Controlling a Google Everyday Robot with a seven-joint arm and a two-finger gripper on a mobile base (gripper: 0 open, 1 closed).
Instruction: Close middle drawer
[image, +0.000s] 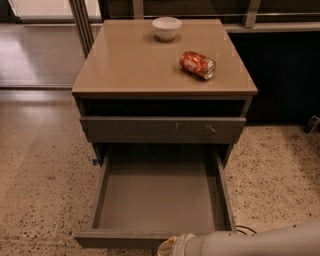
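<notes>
The middle drawer stands pulled far out beneath the scratched drawer front. The gripper sits low at its front edge, right of centre; whether it is open cannot be told. Terrazzo floor flanks both sides.

A tan-topped desk carries a white bowl near its back edge. A red can lies on its side to the right, well apart from the bowl. Under the top is a dark open gap, and below it a grey-brown upper drawer front with small yellowish scratch marks right of centre. The speckled floor spreads around. The pincer sits at the bottom edge of the view.
</notes>
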